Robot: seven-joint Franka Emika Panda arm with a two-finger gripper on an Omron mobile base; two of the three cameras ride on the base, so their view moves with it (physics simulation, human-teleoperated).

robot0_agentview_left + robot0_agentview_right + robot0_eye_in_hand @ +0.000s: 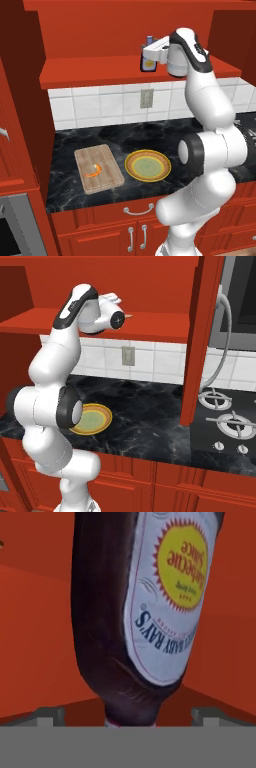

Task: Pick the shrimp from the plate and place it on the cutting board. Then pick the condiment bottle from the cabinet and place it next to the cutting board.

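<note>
One condiment bottle [147,62] stands on the cabinet [100,70] shelf, between the spread fingers of the gripper [146,51], which do not clamp it. At seven o'clock from the bottle the shrimp [94,171] lies on the cutting board [98,168]; the plate [147,165] sits just beside the board at three o'clock.

Shrimp [93,171]: small orange C-curve, lies on board, lower left of left base view, near board's middle.
Board [99,168]: tan wood, rounded corners, flat on dark counter, just left of plate, apart from it.
Plate [148,165]: round, yellow-orange rim, pale green centre, bare; lower left in right base view [92,419].
Bottle [147,61]: dark, blue-grey cap, yellow label, upright on cabinet shelf, upper centre; hand view [142,612] shows it inverted, white label with yellow sunburst.
Cabinet [90,70]: red, open shelf recess above tiles.
</note>
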